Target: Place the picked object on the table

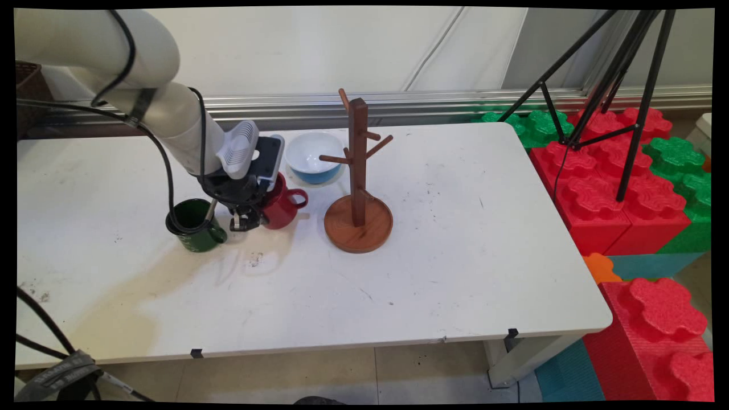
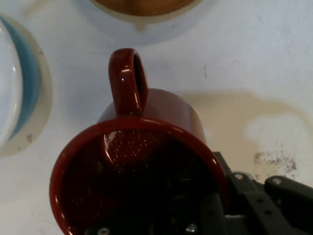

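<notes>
Your gripper (image 1: 246,219) is down at the red mug (image 1: 281,205), which is tilted, down at the white counter (image 1: 433,267), left of centre. In the hand view the mug's (image 2: 142,161) rim wall runs between the black linkage, with one finger apparently inside the mug and the other outside, but you cannot tell whether the fingers are pressed onto the wall or only straddle it. The mug's handle (image 1: 298,198) points away from the gripper, toward the wooden mug tree (image 1: 359,188).

Just to the gripper's left sits a dark green mug (image 1: 196,228), close beside the red mug but apart from it. Behind the red mug, near the counter's far edge, is a bowl (image 1: 314,156), white inside and blue outside. The mug tree stands to the right on its round base, its pegs bare.
</notes>
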{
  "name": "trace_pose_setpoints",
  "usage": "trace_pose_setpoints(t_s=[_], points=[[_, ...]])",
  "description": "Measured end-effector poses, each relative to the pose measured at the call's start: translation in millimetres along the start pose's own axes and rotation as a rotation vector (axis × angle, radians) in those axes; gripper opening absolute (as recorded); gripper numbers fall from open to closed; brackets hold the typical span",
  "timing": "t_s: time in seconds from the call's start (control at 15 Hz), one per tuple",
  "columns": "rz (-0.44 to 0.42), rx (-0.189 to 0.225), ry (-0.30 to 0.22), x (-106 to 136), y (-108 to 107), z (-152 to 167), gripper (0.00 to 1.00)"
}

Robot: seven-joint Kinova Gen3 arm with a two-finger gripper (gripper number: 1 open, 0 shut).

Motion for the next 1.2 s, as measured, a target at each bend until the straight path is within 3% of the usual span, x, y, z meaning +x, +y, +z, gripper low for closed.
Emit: trace_pose_setpoints(t_s=[1.0, 1.07, 1.2], points=[[-0.002, -0.044, -0.062, 3, -10, 28, 0.00], [-0.002, -0.043, -0.064, 3, -11, 29, 1.00], [0.002, -0.043, -0.066, 5, -14, 30, 1.00]])
